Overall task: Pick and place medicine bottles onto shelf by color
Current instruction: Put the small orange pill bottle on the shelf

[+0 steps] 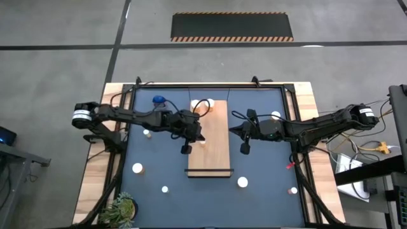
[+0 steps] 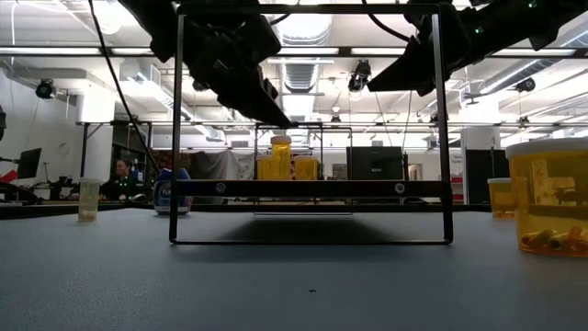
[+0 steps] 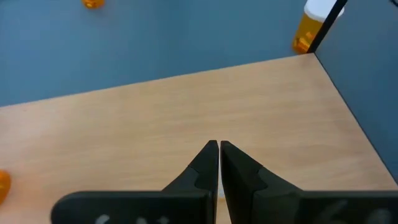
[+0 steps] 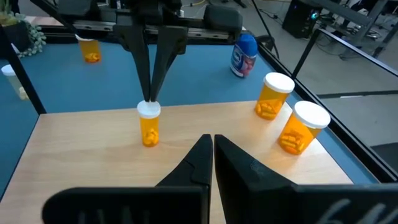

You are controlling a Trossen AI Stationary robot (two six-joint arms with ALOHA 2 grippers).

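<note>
The long wooden shelf (image 1: 210, 137) runs far to near at the table's middle. Two large orange medicine bottles (image 4: 273, 96) (image 4: 305, 127) with white caps stand at its far end. A small orange bottle (image 4: 149, 124) stands nearer its left edge. A blue bottle (image 1: 158, 100) stands on the table at the far left of the shelf. My left gripper (image 3: 217, 144) is shut and slants down over the shelf's left part, just beside the small bottle; nothing shows between its fingers. My right gripper (image 4: 212, 138) is shut and hovers right of the shelf.
Several more white-capped bottles stand loose on the blue table top: (image 1: 137, 168), (image 1: 165, 189), (image 1: 242, 182), (image 1: 292, 190), (image 1: 275, 116). A green plant (image 1: 121, 208) sits at the near left corner. A black frame (image 2: 175, 138) rings the work area.
</note>
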